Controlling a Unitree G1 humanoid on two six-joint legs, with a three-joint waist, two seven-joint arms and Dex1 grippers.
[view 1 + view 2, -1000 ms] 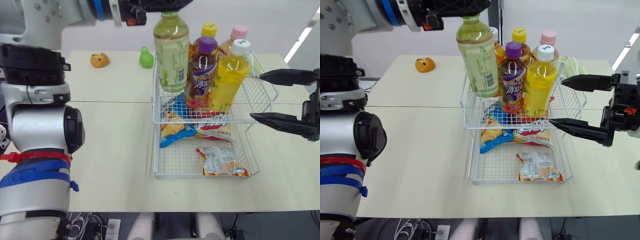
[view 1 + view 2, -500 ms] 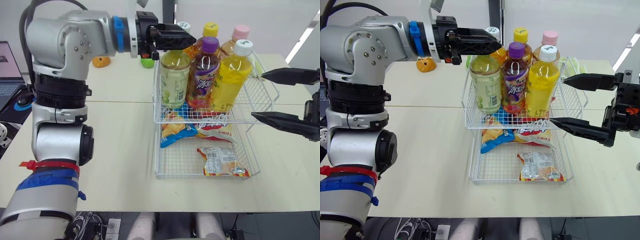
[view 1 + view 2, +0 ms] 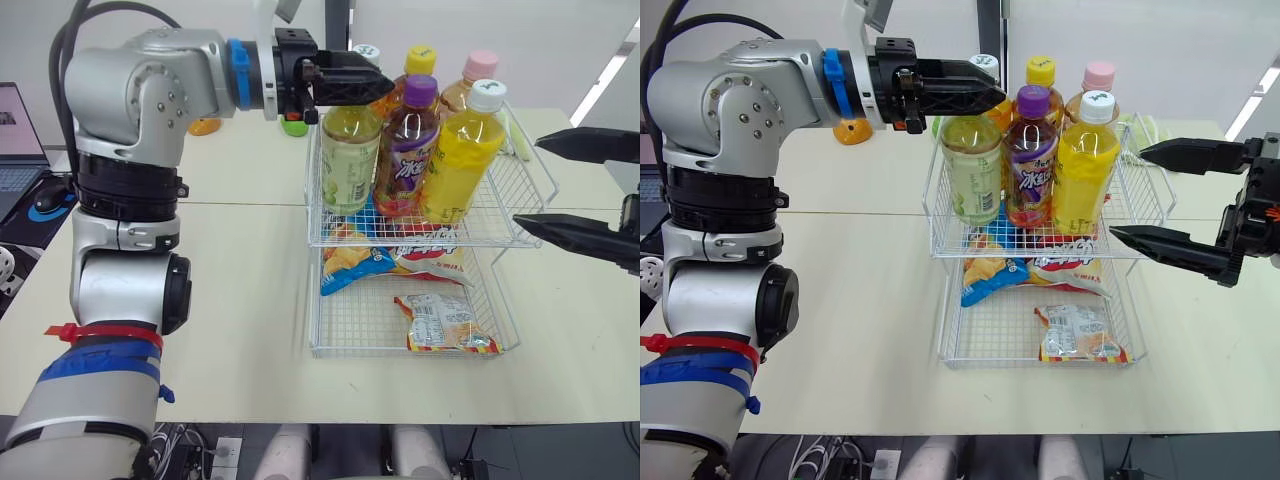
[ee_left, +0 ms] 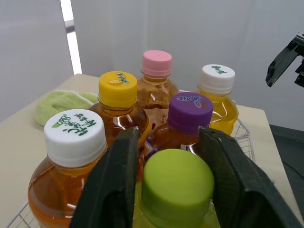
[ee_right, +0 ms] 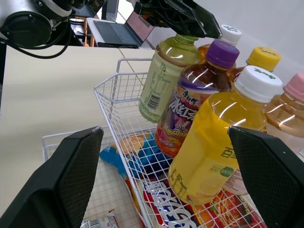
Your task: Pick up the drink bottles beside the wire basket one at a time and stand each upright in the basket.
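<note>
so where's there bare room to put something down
Bare table left of the wire basket, and the upper tier's right end beyond the yellow bottle. Crowded: its left end, bottles packed round the green-capped bottle in the left hand.

Pale table [image 3: 230, 300], plain white wall [image 3: 545, 40]

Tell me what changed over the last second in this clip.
The left gripper lowered the green-capped bottle from above the wire basket into its upper tier, where it now stands upright; the fingers still grip its cap. The right gripper, open, backed off slightly. The other five bottles and the snack bags stayed put.
</note>
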